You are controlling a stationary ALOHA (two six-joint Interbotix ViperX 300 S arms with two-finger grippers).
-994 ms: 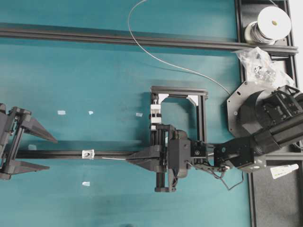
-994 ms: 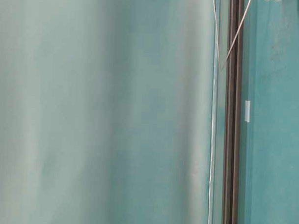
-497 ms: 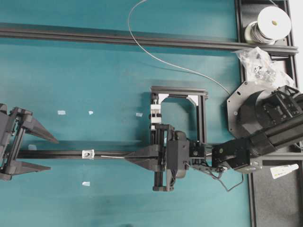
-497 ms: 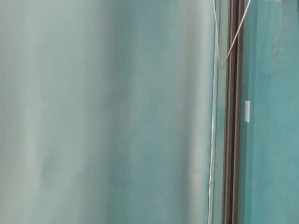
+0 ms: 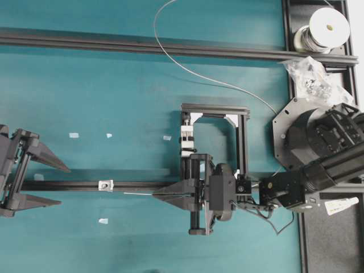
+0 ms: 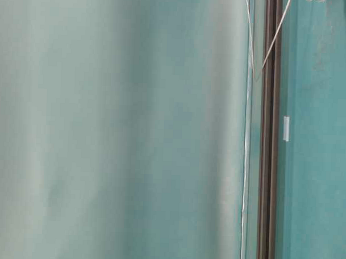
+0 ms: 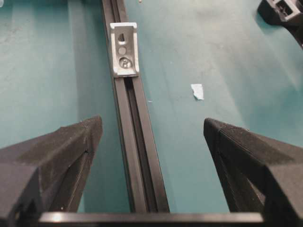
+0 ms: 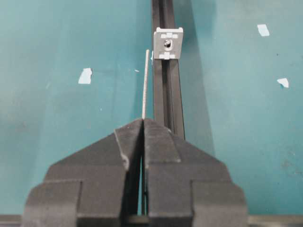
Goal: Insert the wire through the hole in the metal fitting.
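Overhead view: we see the right claw (image 5: 154, 194) pressed shut on the wire (image 5: 136, 194), whose short straight free end sticks out leftward from the fingertips. The tip stops short of the metal fitting (image 5: 104, 184), which sits on the black rail (image 5: 68, 185) lying across the teal surface (image 5: 114, 85). The rest of the wire arcs over the surface toward a spool (image 5: 324, 28) at the upper right. The left claw (image 5: 48, 183) stands wide apart and holds nothing, its two fingers on either side of the rail.

Right wrist view: we find the wire tip just left of the rail and slightly short of the fitting, not lined up with its dark centre hole.

Left wrist view: the fitting stands upright on the rail ahead of the spread fingers (image 7: 61, 156); a pale tape scrap (image 7: 197, 91) lies beside the rail.
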